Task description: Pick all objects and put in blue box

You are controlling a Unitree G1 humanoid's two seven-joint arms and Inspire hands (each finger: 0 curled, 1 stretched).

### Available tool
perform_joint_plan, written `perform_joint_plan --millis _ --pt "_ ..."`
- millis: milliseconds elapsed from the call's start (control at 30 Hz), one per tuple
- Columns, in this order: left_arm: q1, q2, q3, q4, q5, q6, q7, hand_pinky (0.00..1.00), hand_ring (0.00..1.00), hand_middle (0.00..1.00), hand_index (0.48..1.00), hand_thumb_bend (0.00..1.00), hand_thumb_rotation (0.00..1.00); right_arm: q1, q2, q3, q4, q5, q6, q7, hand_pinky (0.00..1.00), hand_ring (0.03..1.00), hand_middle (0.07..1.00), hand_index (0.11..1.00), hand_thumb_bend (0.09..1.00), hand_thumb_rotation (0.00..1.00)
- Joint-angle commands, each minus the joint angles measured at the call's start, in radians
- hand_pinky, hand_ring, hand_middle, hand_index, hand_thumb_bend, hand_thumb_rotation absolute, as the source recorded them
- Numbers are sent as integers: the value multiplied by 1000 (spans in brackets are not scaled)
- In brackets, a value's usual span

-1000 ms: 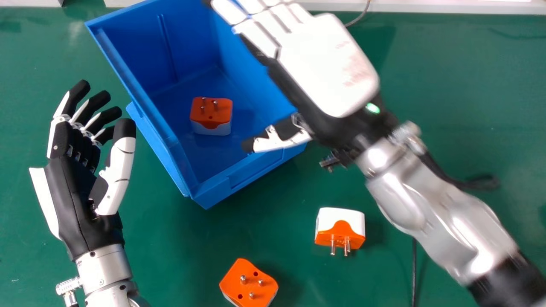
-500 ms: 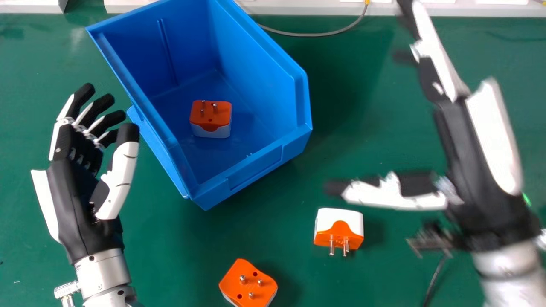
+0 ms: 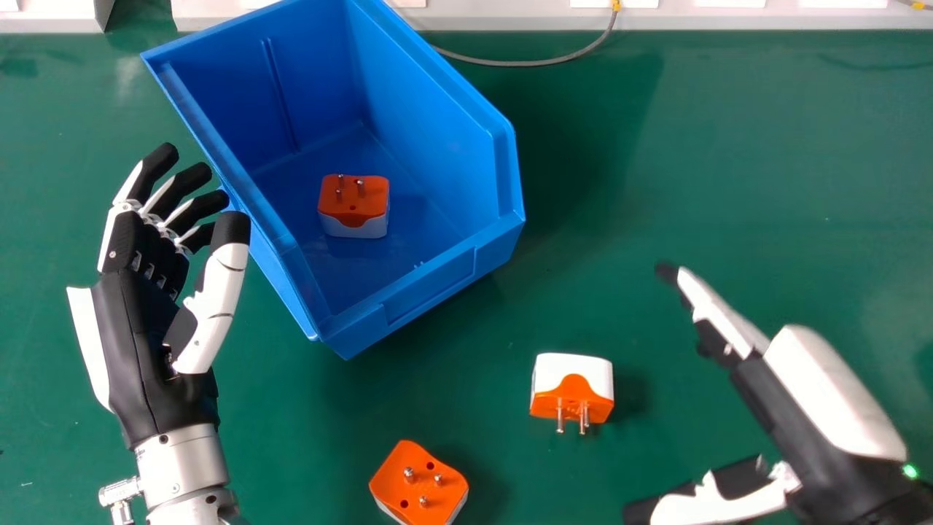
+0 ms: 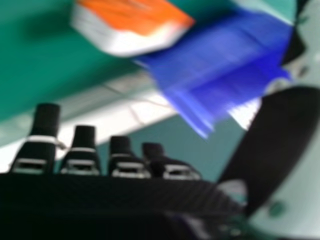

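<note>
- Inside the blue box (image 3: 430,292), toward ten o'clock from the middle of the head view, sits one plug adapter (image 3: 353,208), pins up; that piece looks done.
- Two more lie outside, so by my count one of three is delivered, roughly a third of the job.
- Toward five o'clock, the white-topped adapter (image 3: 572,390) rests on the bench (image 3: 729,182), its pins pointing to six.
- Near six o'clock, the orange-faced adapter (image 3: 419,481) lies pins up, well apart from the box.
- Out at four o'clock, the right hand (image 3: 831,397) is empty and spread wide, thumb well away from the fingers; each loose adapter likely needs its own grasp and carry.
- At nine o'clock, the left hand (image 3: 138,350) is empty too, its fingers relaxed.
</note>
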Motion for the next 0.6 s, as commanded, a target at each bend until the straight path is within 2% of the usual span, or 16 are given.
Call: perform_joint_plan --millis 0,133,200,267,333,400,500,567 --pt "-16 9 1 -20 -2 1 -1 630 689 755 796 698 450 -18 23 25 -31 -31 1 -12 767 882 913 920 910 330" --pt "-23 2 -3 -34 -6 17 0 632 690 757 798 700 453 -58 53 79 0 -72 10 -9 758 871 905 914 892 346" --pt "-24 -1 -6 -44 -4 25 1 631 690 757 799 699 449 -88 68 113 14 -99 29 3 760 872 904 913 883 350" --pt "-22 -3 -8 -56 6 31 6 630 689 757 800 697 446 -117 82 145 22 -141 56 12 767 878 908 915 869 348" --pt "-20 -3 -9 -67 17 38 11 631 689 757 801 696 447 -150 99 185 22 -233 113 19 771 887 915 919 855 344" --pt "-22 -4 -9 -68 15 38 11 634 692 760 804 691 446 -189 117 224 30 -314 167 30 755 896 922 923 848 329" --pt "-24 -7 -9 -72 15 38 13 637 693 761 806 685 442 -243 136 260 50 -365 212 43 741 904 928 926 847 305" --pt "-22 -8 -11 -80 15 46 13 637 693 762 807 678 438 -280 135 274 68 -378 224 53 730 908 928 925 850 277"
